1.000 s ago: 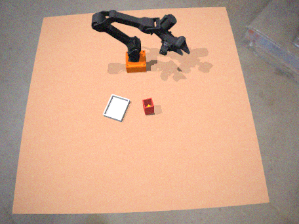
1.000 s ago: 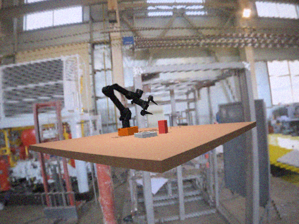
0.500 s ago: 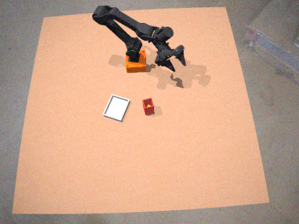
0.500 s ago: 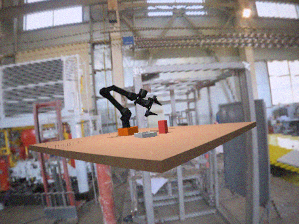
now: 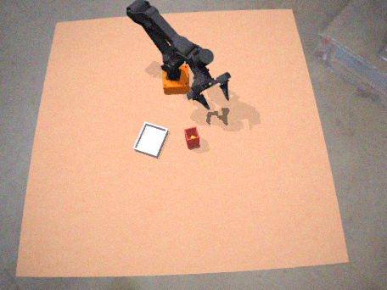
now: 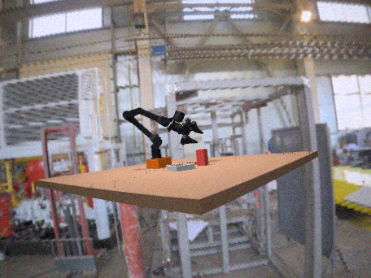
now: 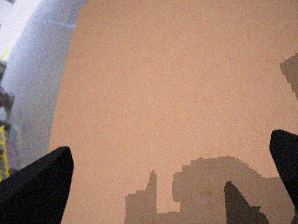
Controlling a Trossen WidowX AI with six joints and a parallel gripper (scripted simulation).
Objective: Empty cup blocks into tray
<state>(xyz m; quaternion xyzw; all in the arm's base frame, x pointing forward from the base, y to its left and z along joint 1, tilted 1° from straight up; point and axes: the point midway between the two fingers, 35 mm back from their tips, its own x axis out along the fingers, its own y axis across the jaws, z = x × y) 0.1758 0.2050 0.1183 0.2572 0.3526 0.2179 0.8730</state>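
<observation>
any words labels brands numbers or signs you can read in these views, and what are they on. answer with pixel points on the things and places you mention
No readable text in any view.
Red cup (image 5: 193, 142) (image 6: 202, 158), tray (image 5: 151, 140) (image 6: 181, 167), orange base block (image 5: 176, 90) (image 6: 153, 163), arm (image 5: 159, 30) (image 6: 140, 122): no lettering that can be made out.
Blue panel (image 6: 159, 49) high in the background of the exterior view: too small and blurred to tell whether it bears any text.
</observation>
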